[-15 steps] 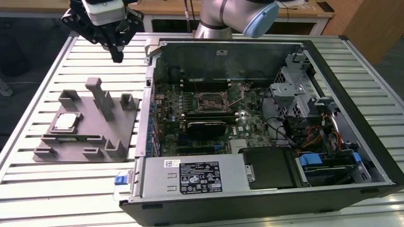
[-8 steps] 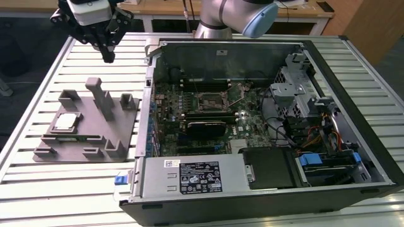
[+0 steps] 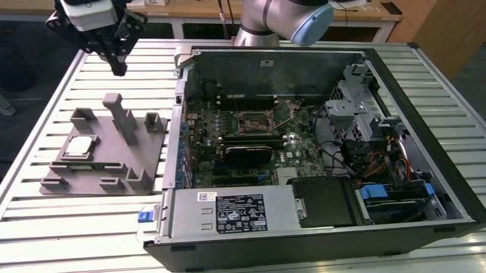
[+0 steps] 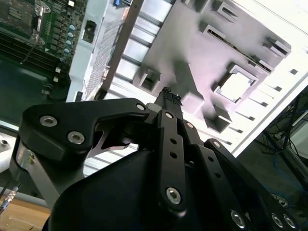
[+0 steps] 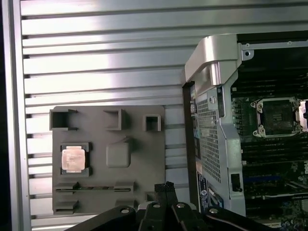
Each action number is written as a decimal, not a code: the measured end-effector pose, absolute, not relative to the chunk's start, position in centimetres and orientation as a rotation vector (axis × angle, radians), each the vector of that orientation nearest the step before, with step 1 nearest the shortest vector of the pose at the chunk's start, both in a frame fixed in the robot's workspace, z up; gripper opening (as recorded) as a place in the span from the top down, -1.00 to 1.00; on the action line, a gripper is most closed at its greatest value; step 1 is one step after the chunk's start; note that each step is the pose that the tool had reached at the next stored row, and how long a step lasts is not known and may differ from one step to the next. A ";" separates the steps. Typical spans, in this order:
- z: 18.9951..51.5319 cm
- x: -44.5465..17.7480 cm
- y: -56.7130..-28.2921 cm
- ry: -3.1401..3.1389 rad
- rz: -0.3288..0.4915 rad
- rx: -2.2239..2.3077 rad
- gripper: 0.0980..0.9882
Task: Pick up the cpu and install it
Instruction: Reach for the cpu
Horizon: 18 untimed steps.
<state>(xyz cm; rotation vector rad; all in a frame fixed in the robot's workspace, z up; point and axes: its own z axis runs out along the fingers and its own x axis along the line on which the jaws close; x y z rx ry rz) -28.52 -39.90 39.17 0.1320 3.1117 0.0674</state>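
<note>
Tool [image 3: 118, 70] hovering over table [image 3: 76, 227], fingers [image 5: 166, 186] pressing together, gripping nothing. Cpu [image 3: 78, 148] sitting in grey fixture [image 3: 114, 170] recess, well apart from tool. Socket [image 3: 256, 119] in case lying bare. Judgement: pick-up and install both remaining.

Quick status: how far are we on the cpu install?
Nothing done yet. The cpu lies in the grey fixture. The tool hangs shut and empty above the table. The motherboard socket holds no chip; pickup and install both remain.
</note>
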 end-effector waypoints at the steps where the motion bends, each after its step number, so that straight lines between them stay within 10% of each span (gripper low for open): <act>1: 39.1 -28.8 -39.9 3.112 0.067 0.132 0.98; 18: 38.6 -32.5 -39.9 3.112 0.068 0.134 0.98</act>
